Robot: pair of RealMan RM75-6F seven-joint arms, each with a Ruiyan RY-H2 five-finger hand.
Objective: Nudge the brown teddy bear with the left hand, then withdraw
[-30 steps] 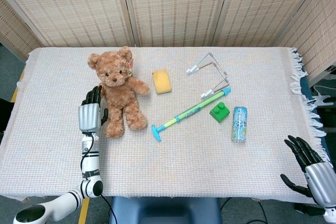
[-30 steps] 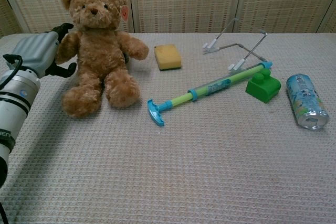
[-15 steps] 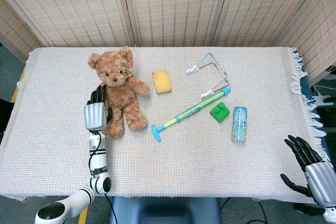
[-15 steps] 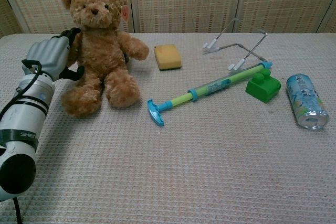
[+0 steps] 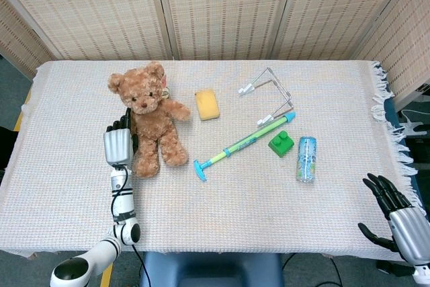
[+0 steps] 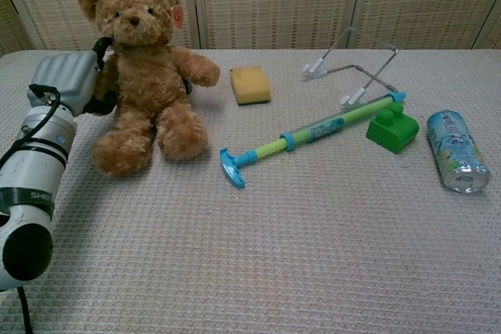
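The brown teddy bear (image 5: 152, 122) (image 6: 143, 76) sits on the left part of the table, its head leaning toward the left. My left hand (image 5: 118, 144) (image 6: 67, 82) is beside the bear's side, its fingers (image 6: 100, 46) touching the bear's arm and flank; it holds nothing. My right hand (image 5: 398, 218) hangs off the table's near right corner, fingers spread and empty; the chest view does not show it.
A yellow sponge (image 5: 207, 103), a metal wire frame (image 5: 272, 94), a green-blue stick tool (image 5: 242, 144), a green block (image 5: 281, 143) and a lying can (image 5: 306, 158) spread across the middle and right. The cloth-covered table (image 5: 269, 199) ends at wicker screens behind.
My left hand slid right against the bear, then shifted slightly left. The bear's head has tipped toward the left and its body turned a little.
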